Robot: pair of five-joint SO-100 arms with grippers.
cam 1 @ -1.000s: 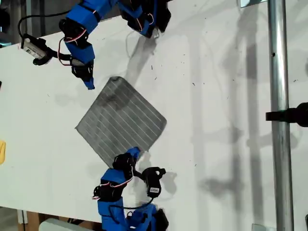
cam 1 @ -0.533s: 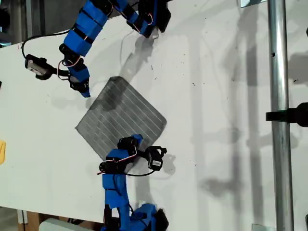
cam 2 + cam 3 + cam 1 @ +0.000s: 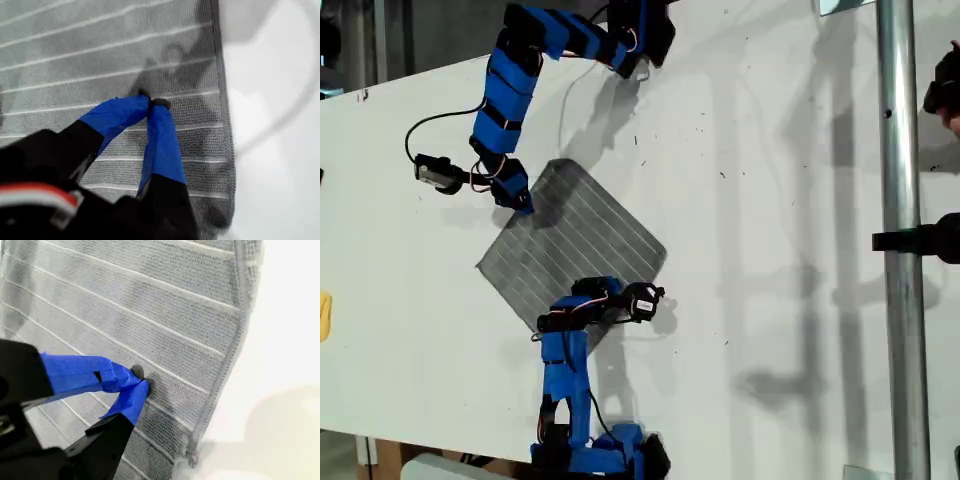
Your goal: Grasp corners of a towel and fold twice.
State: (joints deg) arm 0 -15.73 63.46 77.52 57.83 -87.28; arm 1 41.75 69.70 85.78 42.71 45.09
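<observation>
White table (image 3: 770,150), towel (image 3: 570,250) flat on it as a diamond, well apart from the metal pole (image 3: 895,200), on the exterior view's left of it. It is square, so there is no long axis, and the pale stripes run parallel to one pair of its edges. Starting farthest from the pole, one blue arm (image 3: 505,90) reaches down and its tip hovers over the towel edge that faces away from the pole, near the diamond's top point. Next, a second blue arm (image 3: 565,350) comes up from the table's near edge, its tip on the towel's lower part, on the side nearer the pole. I can't match either arm to a wrist camera, so no first/second label in the exterior view. In the first wrist view, my first gripper (image 3: 152,102) is narrow, tips almost meeting and pressed on the cloth. The hemmed edge runs beside it, and a corner (image 3: 227,220) lies back toward the gripper's base, not at the tips. In the second wrist view, my second gripper (image 3: 142,377) is also pinched close over the striped cloth, with its corner (image 3: 190,459) likewise behind the tips. I can't tell if either one actually has fabric nipped. Judgement: both tips sit inboard of their corners, so the lift hinges on a real pinch there.
</observation>
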